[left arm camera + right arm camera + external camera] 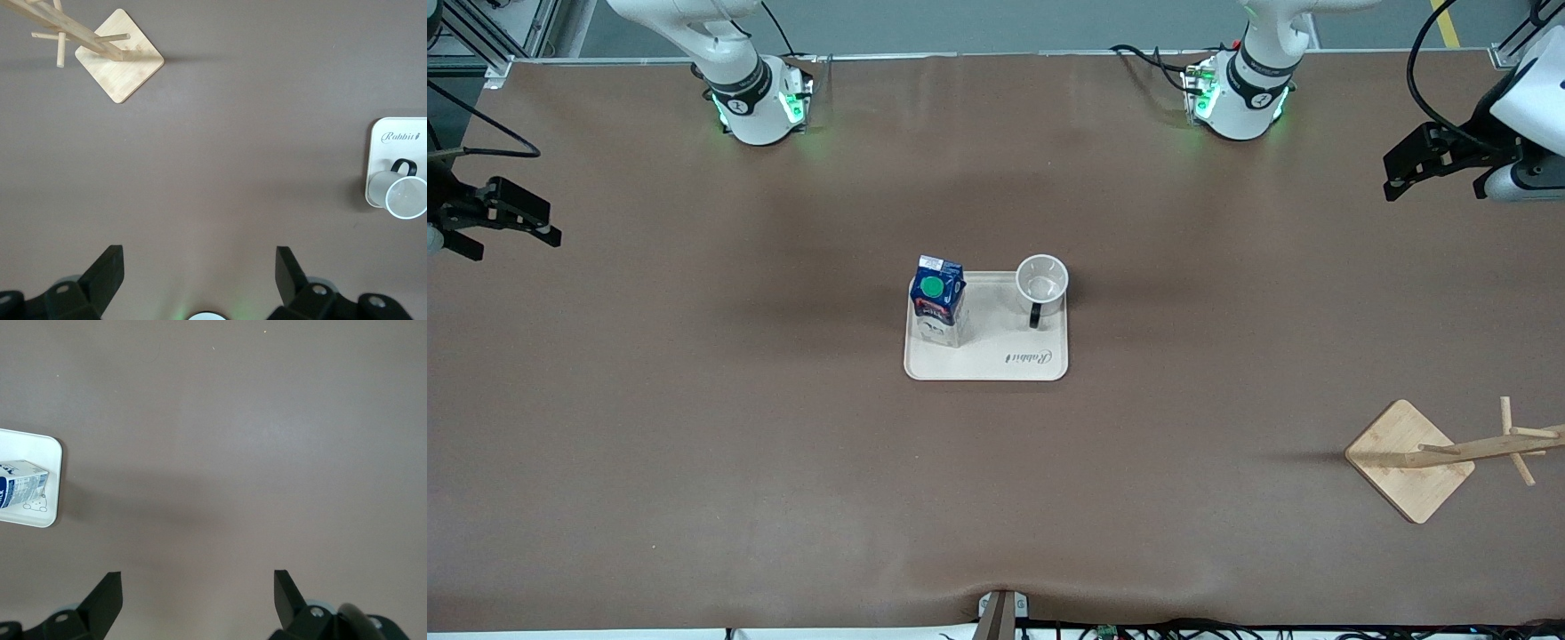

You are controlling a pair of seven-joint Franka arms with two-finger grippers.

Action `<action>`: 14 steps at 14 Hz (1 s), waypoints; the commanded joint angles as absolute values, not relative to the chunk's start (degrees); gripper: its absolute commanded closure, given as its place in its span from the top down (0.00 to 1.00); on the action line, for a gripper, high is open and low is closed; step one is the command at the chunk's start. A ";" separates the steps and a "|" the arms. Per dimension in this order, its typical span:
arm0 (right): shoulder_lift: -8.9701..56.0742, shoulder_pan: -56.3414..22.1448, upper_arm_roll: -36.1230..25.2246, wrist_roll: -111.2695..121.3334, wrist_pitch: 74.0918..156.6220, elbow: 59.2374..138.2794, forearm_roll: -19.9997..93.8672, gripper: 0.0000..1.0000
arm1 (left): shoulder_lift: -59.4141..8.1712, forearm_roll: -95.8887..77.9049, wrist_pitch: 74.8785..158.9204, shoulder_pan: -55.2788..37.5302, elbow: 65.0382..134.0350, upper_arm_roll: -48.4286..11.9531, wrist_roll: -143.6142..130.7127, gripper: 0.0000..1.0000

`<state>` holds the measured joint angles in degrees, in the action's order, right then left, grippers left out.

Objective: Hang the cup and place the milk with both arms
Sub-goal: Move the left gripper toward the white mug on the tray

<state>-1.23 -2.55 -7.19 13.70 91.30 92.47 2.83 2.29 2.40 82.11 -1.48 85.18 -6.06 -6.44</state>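
Observation:
The white cup stands upright on a cream tray, its black handle turned toward the front camera. Beside it on the tray, toward the right arm's end, stands the dark blue milk with a green cap. My left gripper hangs open and empty over bare table at the left arm's end, well away from the tray. My right gripper hangs open and empty over the table at the right arm's end.
A wooden cup rack with a square bamboo base and angled pegs stands at the left arm's end, nearer the front camera than the tray. Brown table mat lies all round the tray. Both arm bases stand along the table's edge farthest from the camera.

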 commanded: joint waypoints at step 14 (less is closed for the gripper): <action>2.46 -2.46 -6.77 13.54 92.90 90.97 3.69 1.00 | -0.26 2.72 84.19 -2.64 88.41 -13.78 -14.05 1.00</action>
